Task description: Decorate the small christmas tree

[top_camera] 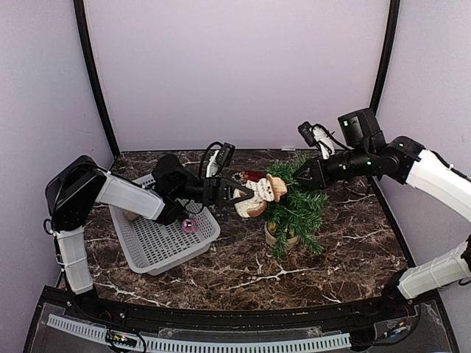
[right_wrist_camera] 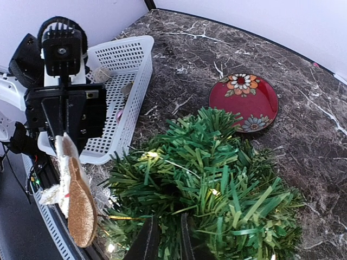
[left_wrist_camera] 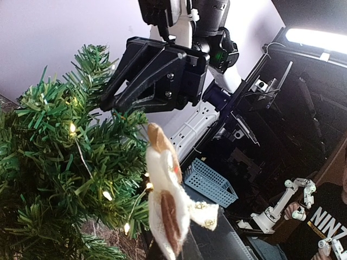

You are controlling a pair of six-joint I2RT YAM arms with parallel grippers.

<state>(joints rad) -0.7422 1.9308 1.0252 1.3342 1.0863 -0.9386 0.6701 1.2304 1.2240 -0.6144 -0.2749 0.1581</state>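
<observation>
Dark marble table [top_camera: 331,254], left fingers [top_camera: 232,193] clamped on snowman ornament [top_camera: 261,195], right fingers [right_wrist_camera: 145,242] part open at top of small christmas tree [top_camera: 300,212]

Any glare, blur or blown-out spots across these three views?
Top external: evenly lit and sharp, with no glare on the small christmas tree. Left wrist: the strip light at upper right is blown out, and the snowman ornament, close to the lens, looks soft. Right wrist: the ornament is soft again at lower left, while the red plate is crisp.
</observation>
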